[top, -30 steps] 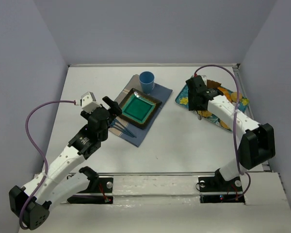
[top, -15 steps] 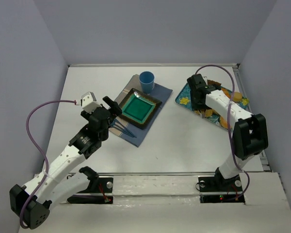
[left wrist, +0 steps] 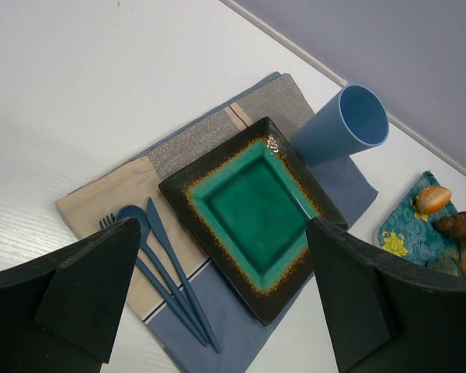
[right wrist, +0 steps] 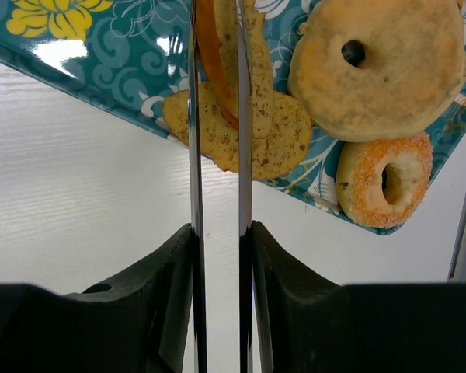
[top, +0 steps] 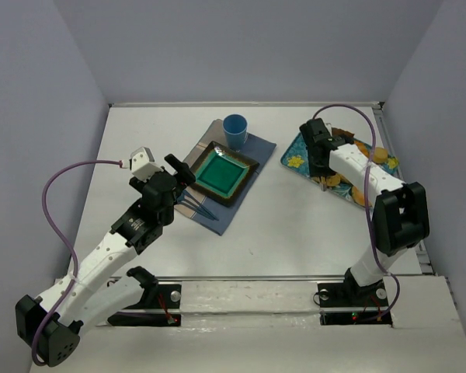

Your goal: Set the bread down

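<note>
Right gripper (right wrist: pixel 216 109) pinches the bread slice (right wrist: pixel 217 47) on edge between its fingers over the teal tray (right wrist: pixel 101 70), slice faces flat to the fingers; green plate (top: pixel 220 174) lies well left, by the spread left gripper (left wrist: pixel 221 233).

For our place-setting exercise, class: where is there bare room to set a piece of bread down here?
The green plate is bare inside its dark rim. Bare table lies between the placemat and the tray, and along the near edge. The tray is crowded with doughnuts and a bread slice.
</note>
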Tool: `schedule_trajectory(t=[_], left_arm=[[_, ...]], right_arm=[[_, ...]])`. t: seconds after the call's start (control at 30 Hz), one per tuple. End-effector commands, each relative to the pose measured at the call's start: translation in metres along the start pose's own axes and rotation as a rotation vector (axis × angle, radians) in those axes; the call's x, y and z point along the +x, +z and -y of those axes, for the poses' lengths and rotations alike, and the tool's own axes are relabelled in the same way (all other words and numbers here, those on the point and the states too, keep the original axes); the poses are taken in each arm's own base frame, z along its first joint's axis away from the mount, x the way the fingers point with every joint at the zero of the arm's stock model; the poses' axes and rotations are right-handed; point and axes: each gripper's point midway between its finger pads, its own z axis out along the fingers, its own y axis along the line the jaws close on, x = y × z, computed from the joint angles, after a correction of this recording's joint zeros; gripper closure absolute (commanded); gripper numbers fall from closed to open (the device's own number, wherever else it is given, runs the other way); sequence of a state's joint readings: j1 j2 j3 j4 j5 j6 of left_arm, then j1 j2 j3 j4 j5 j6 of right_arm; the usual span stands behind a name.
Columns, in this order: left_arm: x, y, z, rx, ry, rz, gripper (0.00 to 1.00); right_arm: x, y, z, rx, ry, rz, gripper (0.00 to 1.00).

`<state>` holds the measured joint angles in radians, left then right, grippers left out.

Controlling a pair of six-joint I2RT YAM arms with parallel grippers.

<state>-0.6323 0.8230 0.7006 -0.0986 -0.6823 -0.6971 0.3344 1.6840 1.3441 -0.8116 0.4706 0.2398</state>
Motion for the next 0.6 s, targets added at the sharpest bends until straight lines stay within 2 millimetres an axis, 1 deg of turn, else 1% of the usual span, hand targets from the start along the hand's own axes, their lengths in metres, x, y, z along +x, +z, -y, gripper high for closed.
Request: schedule_trajectory(t=[0.0, 0.03, 0.07, 0.1, 0.13, 0.17, 0.2, 0.23, 0.27, 0.3, 0.33, 0.37, 0.4, 0.47, 0.53, 0.57], left_arm=[[-0.015, 0.0, -0.002, -0.017, -0.041, 0.058, 0.01], [-0.014, 0.0, -0.002, -0.018, -0.04, 0.057, 0.01], [-0.014, 0.0, -0.002, -0.017, -0.04, 0.056, 0.01], [-0.014, 0.0, -0.002, -0.018, -0.041, 0.057, 0.01], [-0.014, 0.0, -0.002, -0.018, -0.04, 0.057, 0.01], [-0.014, 0.0, -0.002, -0.018, -0.04, 0.057, 0.01], [-0.013, 0.0, -0.002, -0.017, -0.039, 0.054, 0.01], [-0.012, 0.0, -0.002, -0.018, -0.036, 0.05, 0.01], [-0.012, 0.0, -0.002, -0.016, -0.038, 0.048, 0.01], [-0.012, 0.001, -0.002, -0.016, -0.038, 0.048, 0.01], [-0.012, 0.001, -0.001, -0.014, -0.039, 0.048, 0.01], [-0.012, 0.0, -0.001, -0.014, -0.036, 0.048, 0.01], [-0.013, 0.0, -0.001, -0.016, -0.036, 0.048, 0.01], [-0.013, 0.0, -0.001, -0.014, -0.04, 0.048, 0.01], [-0.012, -0.001, -0.001, -0.011, -0.042, 0.045, 0.01], [-0.013, -0.001, -0.001, -0.011, -0.041, 0.047, 0.01]], right_arm=[[-0.036, -0.038, 0.003, -0.073, 0.073, 0.126, 0.72], [-0.045, -0.044, -0.001, -0.112, 0.067, 0.167, 0.72], [-0.049, -0.06, -0.013, -0.201, 0.054, 0.208, 0.72], [-0.053, -0.069, -0.021, -0.253, 0.042, 0.24, 0.72], [-0.062, -0.082, -0.031, -0.319, 0.037, 0.296, 0.72], [-0.066, -0.094, -0.04, -0.372, 0.004, 0.339, 0.73], [-0.061, -0.115, -0.061, -0.479, -0.036, 0.373, 0.73], [-0.066, -0.128, -0.074, -0.536, -0.058, 0.422, 0.73], [-0.056, -0.144, -0.1, -0.622, -0.107, 0.435, 0.73], [-0.06, -0.148, -0.102, -0.642, -0.101, 0.451, 0.73], [-0.054, -0.161, -0.128, -0.699, -0.142, 0.467, 0.72], [-0.05, -0.165, -0.143, -0.724, -0.168, 0.472, 0.73], [-0.044, -0.171, -0.169, -0.767, -0.206, 0.469, 0.72], [-0.04, -0.175, -0.195, -0.799, -0.239, 0.464, 0.72], [-0.037, -0.174, -0.218, -0.817, -0.261, 0.453, 0.73], [-0.033, -0.171, -0.237, -0.818, -0.286, 0.44, 0.72]])
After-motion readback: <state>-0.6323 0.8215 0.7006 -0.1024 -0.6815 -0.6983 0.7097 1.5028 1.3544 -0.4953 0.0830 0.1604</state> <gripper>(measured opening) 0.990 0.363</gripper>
